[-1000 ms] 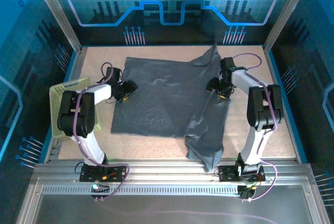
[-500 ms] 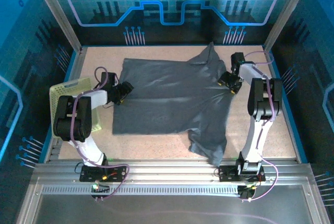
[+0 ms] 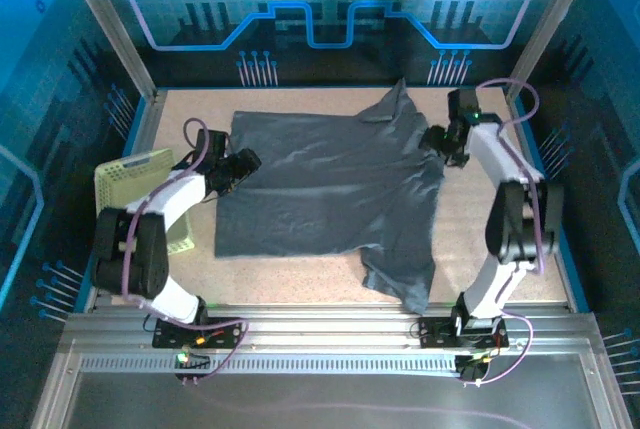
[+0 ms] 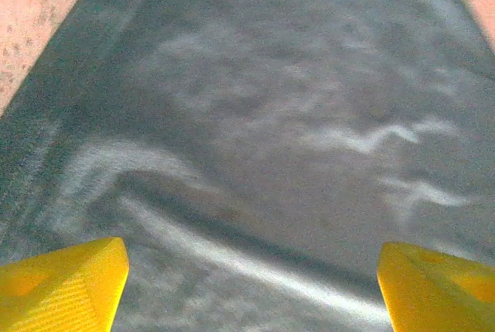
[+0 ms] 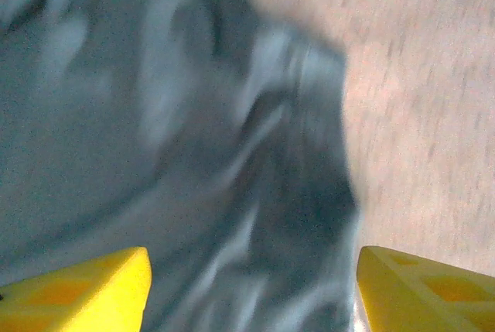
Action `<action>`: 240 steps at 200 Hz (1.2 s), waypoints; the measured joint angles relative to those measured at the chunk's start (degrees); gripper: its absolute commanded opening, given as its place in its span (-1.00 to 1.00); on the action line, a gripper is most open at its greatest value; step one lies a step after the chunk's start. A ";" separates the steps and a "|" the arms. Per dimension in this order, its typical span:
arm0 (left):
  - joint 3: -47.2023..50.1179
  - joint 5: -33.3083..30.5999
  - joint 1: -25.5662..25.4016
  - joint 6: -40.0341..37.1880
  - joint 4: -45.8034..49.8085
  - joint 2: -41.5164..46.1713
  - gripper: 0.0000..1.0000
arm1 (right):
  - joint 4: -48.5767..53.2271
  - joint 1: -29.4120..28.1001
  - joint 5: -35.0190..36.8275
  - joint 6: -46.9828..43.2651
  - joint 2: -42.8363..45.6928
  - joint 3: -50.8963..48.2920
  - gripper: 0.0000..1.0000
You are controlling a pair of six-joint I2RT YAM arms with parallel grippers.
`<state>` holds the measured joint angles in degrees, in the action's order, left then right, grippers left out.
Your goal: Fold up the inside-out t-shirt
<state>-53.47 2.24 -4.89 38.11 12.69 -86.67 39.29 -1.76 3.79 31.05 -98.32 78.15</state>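
Grey t-shirt (image 5: 193,154), blurry beneath right end effector (image 5: 251,279) (2 fingertips (image 5: 77,285) cropped)

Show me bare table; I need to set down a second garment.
Widest free patch: the table between the t-shirt's near hem and the near edge, left of its trailing flap. Crowded: left side, with basket and left arm; right side, with right arm.

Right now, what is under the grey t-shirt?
The t-shirt lies spread on the speckled tan table, which shows around its edges. The fabric covers whatever else may be beneath, so that cannot be seen.
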 measured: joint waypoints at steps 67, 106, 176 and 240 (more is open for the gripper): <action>11.34 1.49 -1.86 -0.52 -0.74 1.86 0.63 | -2.19 -8.68 -5.99 2.89 8.20 -23.50 0.43; 12.46 3.76 0.83 1.01 -6.16 -2.03 0.62 | -4.57 -6.75 -5.81 6.23 2.75 -24.37 0.30; 10.36 5.16 -1.60 4.07 -13.92 -6.56 0.64 | -5.53 5.18 -0.79 7.98 -4.28 -15.37 0.34; 6.10 1.92 -3.28 3.56 -5.75 -5.99 0.80 | -1.05 3.74 4.44 5.68 1.36 -10.67 0.36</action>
<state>-47.37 4.16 -8.16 41.67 6.94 -92.66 38.24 1.98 8.23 36.73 -96.97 67.48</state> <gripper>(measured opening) 0.886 0.680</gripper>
